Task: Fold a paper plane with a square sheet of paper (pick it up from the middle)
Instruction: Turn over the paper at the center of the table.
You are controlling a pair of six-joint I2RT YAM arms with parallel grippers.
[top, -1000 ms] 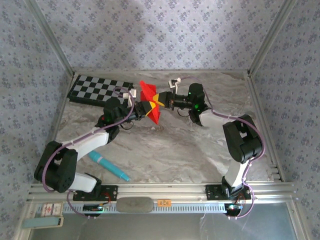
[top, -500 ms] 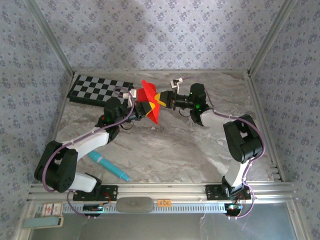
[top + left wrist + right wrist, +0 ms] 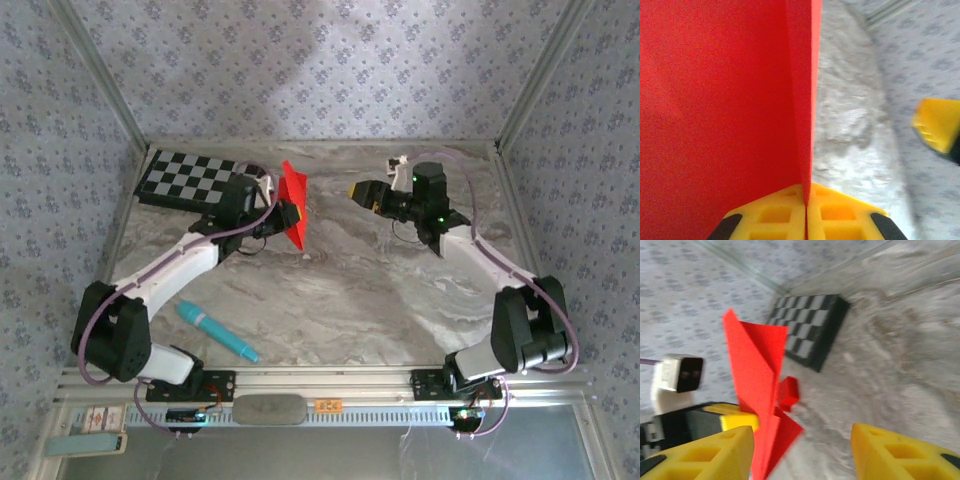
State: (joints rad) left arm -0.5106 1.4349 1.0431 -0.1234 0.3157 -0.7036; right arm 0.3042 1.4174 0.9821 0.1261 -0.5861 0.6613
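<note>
Red paper (image 3: 295, 203), creased & folded, upright on edge, pinched in L tool (image 3: 806, 200).

No text, number or brand can be read in any view. In the overhead view, a small orange tag (image 3: 325, 405) sits on the metal front rail (image 3: 400, 380) between the two arm bases, and its marking is too small to make out. A pale label strip (image 3: 95, 417) with faint red marks lies at the lower left below the rail, and is also illegible.
</note>
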